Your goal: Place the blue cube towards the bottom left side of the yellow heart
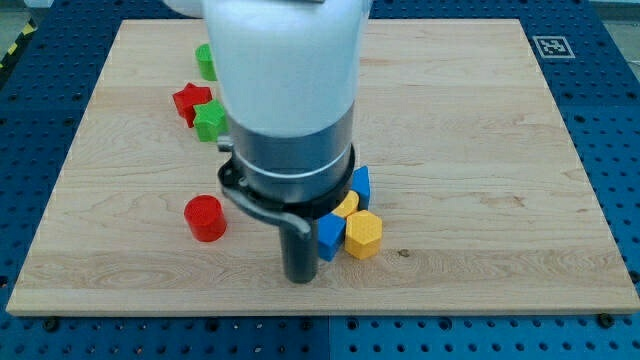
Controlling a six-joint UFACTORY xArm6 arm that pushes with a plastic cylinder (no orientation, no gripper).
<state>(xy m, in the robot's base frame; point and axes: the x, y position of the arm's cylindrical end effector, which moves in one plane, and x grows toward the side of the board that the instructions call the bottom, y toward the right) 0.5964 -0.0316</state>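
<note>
The blue cube (329, 237) sits near the board's bottom centre, touching a yellow hexagon (363, 235) on its right. The yellow heart (347, 205) lies just above the cube, partly hidden by the arm. Another blue block (361, 183) sits above the heart. My tip (300, 279) rests on the board just left of and slightly below the blue cube, close to or touching its left side. The arm's body hides the board above the tip.
A red cylinder (205, 218) stands left of the tip. A red star (190, 102), a green star (210, 122) and a green block (206, 60) sit at the upper left. The board's bottom edge (320, 315) is close below the tip.
</note>
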